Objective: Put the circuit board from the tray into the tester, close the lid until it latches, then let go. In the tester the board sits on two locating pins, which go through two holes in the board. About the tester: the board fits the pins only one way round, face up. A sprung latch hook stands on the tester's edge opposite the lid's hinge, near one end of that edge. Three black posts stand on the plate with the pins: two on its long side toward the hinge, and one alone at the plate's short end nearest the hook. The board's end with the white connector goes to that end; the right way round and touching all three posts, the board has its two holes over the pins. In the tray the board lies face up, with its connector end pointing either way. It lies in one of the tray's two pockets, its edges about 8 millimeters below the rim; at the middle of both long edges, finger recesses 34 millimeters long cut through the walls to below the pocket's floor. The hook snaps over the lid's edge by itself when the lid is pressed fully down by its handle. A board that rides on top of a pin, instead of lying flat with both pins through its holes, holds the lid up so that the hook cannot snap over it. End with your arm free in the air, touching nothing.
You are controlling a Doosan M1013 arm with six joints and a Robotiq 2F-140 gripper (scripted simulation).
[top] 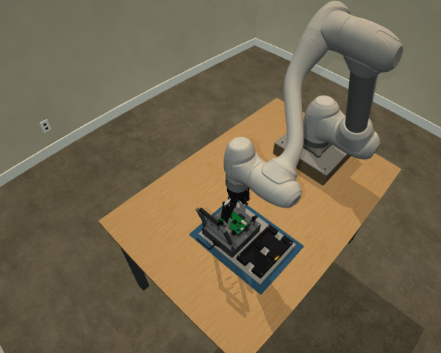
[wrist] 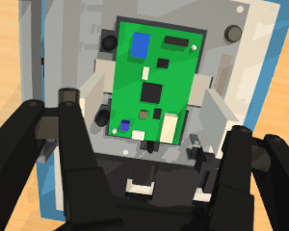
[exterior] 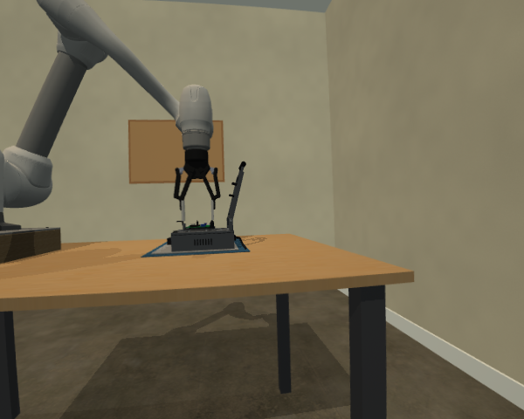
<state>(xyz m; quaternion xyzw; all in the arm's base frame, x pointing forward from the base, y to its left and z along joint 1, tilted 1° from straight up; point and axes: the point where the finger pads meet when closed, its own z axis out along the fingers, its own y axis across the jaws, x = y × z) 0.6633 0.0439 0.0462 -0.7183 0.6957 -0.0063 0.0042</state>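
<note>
The green circuit board (top: 237,223) (exterior: 200,225) (wrist: 154,82) lies face up on the plate of the grey tester (top: 234,243) (exterior: 202,240) (wrist: 77,58). Its white connector (wrist: 169,127) points toward the single black post (wrist: 149,145). Two more black posts (wrist: 108,42) (wrist: 102,116) stand along its left long edge. A light dot shows in each of two corner holes. The lid (top: 209,223) (exterior: 235,194) stands open, nearly upright. My gripper (top: 232,212) (exterior: 197,220) (wrist: 153,94) is open just above the board, one finger on each side of it, holding nothing.
The black tray (top: 285,243) lies beside the tester on the blue mat (top: 289,258) (exterior: 154,253); both its pockets look empty. The arm's base block (top: 312,159) stands at the table's far end. The upright lid is close beside my fingers.
</note>
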